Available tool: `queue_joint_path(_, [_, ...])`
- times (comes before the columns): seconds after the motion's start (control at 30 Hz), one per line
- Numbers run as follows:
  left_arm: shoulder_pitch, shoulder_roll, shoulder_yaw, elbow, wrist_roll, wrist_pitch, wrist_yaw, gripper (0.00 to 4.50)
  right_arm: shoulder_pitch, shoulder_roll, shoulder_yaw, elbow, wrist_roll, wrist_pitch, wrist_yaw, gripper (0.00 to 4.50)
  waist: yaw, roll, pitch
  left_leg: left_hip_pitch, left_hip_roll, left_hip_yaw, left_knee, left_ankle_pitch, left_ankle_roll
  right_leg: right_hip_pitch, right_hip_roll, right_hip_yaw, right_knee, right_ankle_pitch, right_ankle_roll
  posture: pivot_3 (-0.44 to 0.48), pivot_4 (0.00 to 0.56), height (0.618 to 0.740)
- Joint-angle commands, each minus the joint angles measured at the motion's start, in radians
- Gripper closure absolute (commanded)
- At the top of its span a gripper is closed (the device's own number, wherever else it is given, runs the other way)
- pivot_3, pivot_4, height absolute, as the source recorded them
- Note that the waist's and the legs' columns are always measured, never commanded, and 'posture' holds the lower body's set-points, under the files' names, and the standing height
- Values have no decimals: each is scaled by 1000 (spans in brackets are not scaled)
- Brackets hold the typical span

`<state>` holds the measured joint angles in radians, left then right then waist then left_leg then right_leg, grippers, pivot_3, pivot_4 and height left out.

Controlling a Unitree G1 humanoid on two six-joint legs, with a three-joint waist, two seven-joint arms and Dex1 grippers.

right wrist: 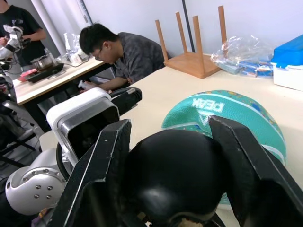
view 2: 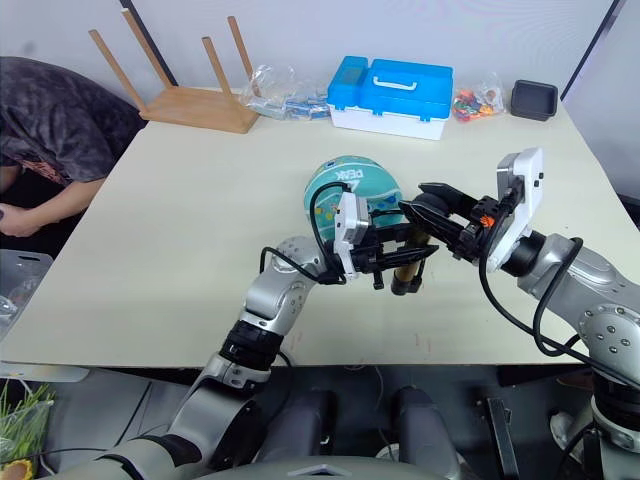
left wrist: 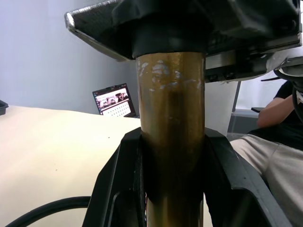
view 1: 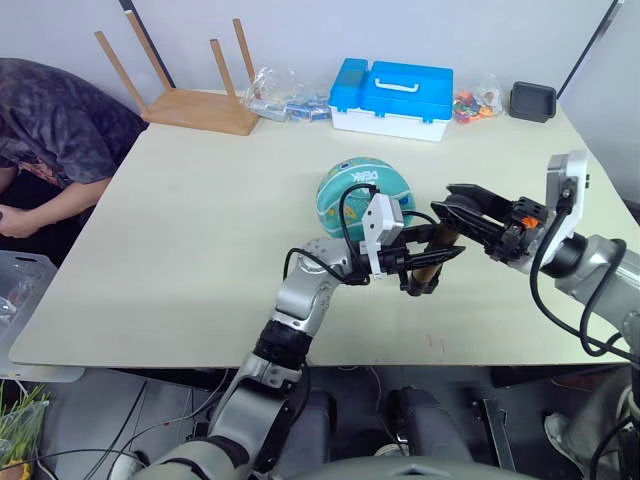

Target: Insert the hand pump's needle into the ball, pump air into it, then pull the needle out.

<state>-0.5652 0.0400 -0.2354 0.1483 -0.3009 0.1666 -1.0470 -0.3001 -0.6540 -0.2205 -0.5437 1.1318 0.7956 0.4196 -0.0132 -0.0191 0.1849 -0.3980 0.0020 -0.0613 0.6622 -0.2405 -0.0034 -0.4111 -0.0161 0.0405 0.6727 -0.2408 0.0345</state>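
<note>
While the left gripper (view 1: pixel 430 262) clamps the hand pump (left wrist: pixel 171 137) by its bronze cylinder to steady it beside the ball (view 1: pixel 362 192), the right gripper (right wrist: pixel 170 182) closes around the black T-handle, apparently ready to stroke.

Cream table (view 1: pixel 200 200) against pale wall (view 1: pixel 300 30), upturned wooden stool (view 1: pixel 190 100)

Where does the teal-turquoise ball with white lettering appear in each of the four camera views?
Left eye view: teal-turquoise ball mid-table, just behind the left gripper.
Right eye view: mid-table again, partly behind that gripper.
Left wrist view: no ball; the bronze-gold pump cylinder stands between the fingers.
Right wrist view: beyond the black pump handle.
Shared landmark: upturned wooden stool.
</note>
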Motion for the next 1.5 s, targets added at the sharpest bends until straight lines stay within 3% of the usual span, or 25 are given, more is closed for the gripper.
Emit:
queue_joint_path(0.03, [-11, -6, -5, -39, -25, -4, 2, 3447, -15, -22, 3, -29, -12, -4, 25, 2426, 0, 0, 0, 0, 0, 0, 0, 0, 0, 0, 0, 0, 0, 0, 0, 0, 150, 740])
queue_joint_path(0.37, [-5, 14, 2, -49, -51, 53, 7, 3447, -21, -42, 19, -31, -55, -3, 56, 2426, -1, 0, 0, 0, 0, 0, 0, 0, 0, 0, 0, 0, 0, 0, 0, 0, 150, 740])
queue_joint_path(0.4, [-3, 28, 9, -62, -70, 88, -2, 2447, -28, -46, 19, -26, -57, -3, 59, 2426, 0, 0, 0, 0, 0, 0, 0, 0, 0, 0, 0, 0, 0, 0, 0, 0, 150, 740])
queue_joint_path(0.43, [0, 43, 16, -75, -84, 115, -10, 2446, -34, -50, 19, -21, -58, -2, 63, 2426, -1, 0, 0, 0, 0, 0, 0, 0, 0, 0, 0, 0, 0, 0, 0, 0, 150, 740])
queue_joint_path(0.57, [28, 146, 19, -127, -117, 204, -63, 936, -75, -65, 16, 0, -49, 14, 74, 2426, -8, 0, 0, 0, 1, 0, 0, 0, 0, 0, 1, 0, 0, 0, 0, 0, 150, 740])
queue_joint_path(0.6, [38, 174, 14, -134, -121, 217, -79, 295, -87, -68, 14, 5, -43, 20, 75, 2426, -7, 0, 0, 1, 1, 0, -1, 0, 0, -1, 1, 0, 0, 0, 0, 0, 150, 740])
queue_joint_path(0.77, [80, 248, -36, -29, -32, 120, -118, 229, -149, -89, 8, 32, -12, 57, 82, 2426, -2, 0, 0, 0, 1, 1, -1, 0, 0, -1, 0, 0, -1, 0, 0, 0, 150, 740])
queue_joint_path(1.1, [40, 138, -73, 187, 81, -61, -56, 229, -179, -69, 24, 31, -9, 83, 47, 2426, 1, 0, 0, -2, 1, 0, -1, -1, 1, -1, -1, 0, -3, 0, 0, 0, 150, 740])
queue_joint_path(1.27, [24, 121, -62, 200, 80, -58, -50, 1769, -189, -55, 31, 28, -13, 83, 38, 2426, -1, 0, 0, -2, 1, 0, -1, -1, 1, -1, 0, 0, -3, 0, 0, 0, 150, 740])
queue_joint_path(1.5, [11, 108, -62, 209, 74, -45, -52, 1886, -187, -41, 34, 22, -19, 80, 37, 2426, 0, 0, 0, -2, 1, 1, -1, -1, 1, -1, 0, 0, -3, 0, 0, 0, 150, 740])
